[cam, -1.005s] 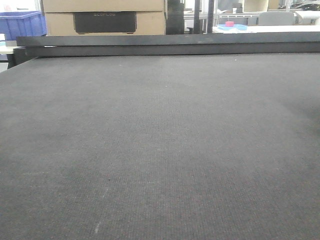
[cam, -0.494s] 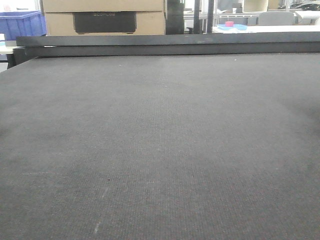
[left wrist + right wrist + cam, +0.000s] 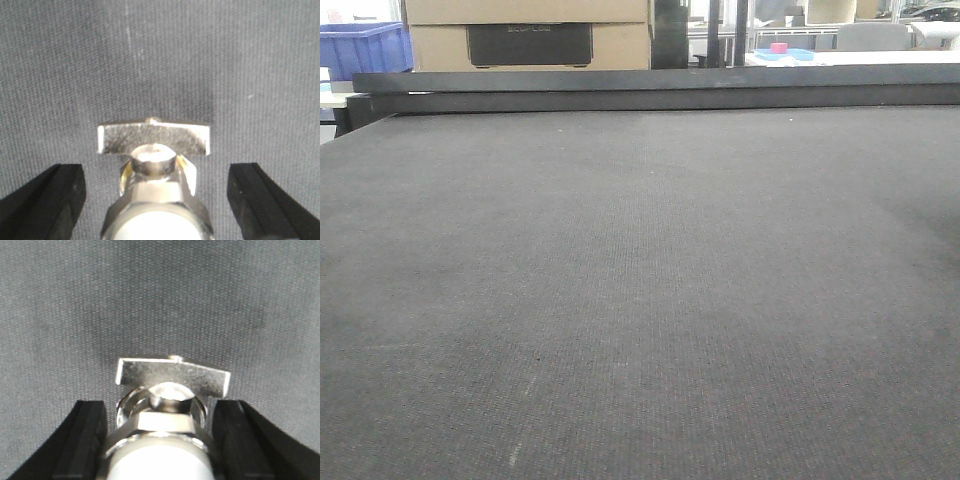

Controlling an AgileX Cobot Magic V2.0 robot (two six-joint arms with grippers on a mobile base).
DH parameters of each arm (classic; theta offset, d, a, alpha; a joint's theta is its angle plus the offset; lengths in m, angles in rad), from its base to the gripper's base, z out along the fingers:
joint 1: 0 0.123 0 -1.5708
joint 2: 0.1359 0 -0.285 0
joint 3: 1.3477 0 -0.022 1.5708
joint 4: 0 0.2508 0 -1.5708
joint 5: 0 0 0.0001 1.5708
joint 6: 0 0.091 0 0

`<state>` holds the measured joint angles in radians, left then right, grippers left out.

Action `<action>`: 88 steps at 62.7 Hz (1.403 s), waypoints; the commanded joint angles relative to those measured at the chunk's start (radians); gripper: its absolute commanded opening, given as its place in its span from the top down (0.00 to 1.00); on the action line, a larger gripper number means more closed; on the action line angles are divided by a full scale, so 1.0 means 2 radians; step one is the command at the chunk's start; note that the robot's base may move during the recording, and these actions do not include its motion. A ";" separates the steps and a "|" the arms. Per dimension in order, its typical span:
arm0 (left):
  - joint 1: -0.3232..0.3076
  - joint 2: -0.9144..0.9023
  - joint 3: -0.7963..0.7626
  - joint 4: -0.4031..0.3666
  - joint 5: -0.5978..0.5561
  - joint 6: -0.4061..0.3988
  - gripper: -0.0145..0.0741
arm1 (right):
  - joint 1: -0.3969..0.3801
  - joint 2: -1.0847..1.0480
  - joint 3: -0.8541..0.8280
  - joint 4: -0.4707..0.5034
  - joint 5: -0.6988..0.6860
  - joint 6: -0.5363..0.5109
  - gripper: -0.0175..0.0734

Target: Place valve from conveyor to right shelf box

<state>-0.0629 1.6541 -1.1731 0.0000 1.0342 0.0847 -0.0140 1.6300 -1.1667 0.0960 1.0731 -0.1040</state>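
Observation:
The conveyor is a wide dark grey woven belt with a dark rail along its far edge. No valve shows in the front view, but a sliver of a gripper does at the right edge. In the left wrist view a silver valve with a flat T-handle sits between my left gripper's black fingers, which stand well apart from it on both sides. In the right wrist view a second silver valve sits between my right gripper's black fingers, which press against its body on both sides. The shelf box is out of view.
Behind the rail stand cardboard boxes, a blue bin at the far left and a table with a blue tray and a pink object at the far right.

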 commanded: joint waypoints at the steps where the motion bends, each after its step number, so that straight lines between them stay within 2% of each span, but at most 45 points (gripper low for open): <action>1: -0.002 -0.001 -0.004 0.003 0.002 -0.009 0.30 | -0.001 -0.002 0.001 -0.002 0.001 -0.001 0.99; 13: -0.002 -0.001 -0.004 0.003 0.001 -0.009 0.30 | -0.001 -0.002 0.001 -0.002 0.001 -0.001 0.99; 19: -0.002 -0.001 -0.004 0.003 0.001 -0.009 0.36 | -0.001 -0.002 0.001 -0.002 0.001 -0.001 0.99; 27: -0.002 -0.001 -0.004 0.003 0.001 -0.009 0.60 | -0.001 -0.002 0.001 -0.002 0.001 -0.001 0.99; 35: -0.002 -0.001 -0.004 0.003 0.000 -0.009 0.95 | -0.001 -0.003 0.001 -0.002 -0.001 -0.001 0.99; 36: -0.002 -0.001 -0.004 0.003 0.000 -0.009 0.96 | -0.001 -0.004 0.001 -0.002 -0.001 -0.001 0.99; 48: -0.002 -0.022 -0.009 0.003 0.011 -0.007 0.96 | -0.001 -0.036 0.001 -0.002 -0.001 -0.001 0.99; 61: -0.002 -0.087 -0.009 -0.008 -0.011 -0.007 0.96 | -0.001 -0.096 0.001 -0.002 -0.035 -0.001 0.99; 76: -0.002 -0.195 0.015 -0.008 -0.101 -0.007 0.96 | -0.001 -0.177 0.021 -0.002 -0.125 -0.001 0.99; 88: -0.002 -0.296 0.089 -0.008 -0.169 -0.007 0.96 | -0.001 -0.255 0.083 -0.002 -0.196 -0.001 0.99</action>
<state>-0.0629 1.1450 -1.0523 -0.0072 0.7638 0.0742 -0.0140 1.1870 -1.0372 0.0960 0.7804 -0.1056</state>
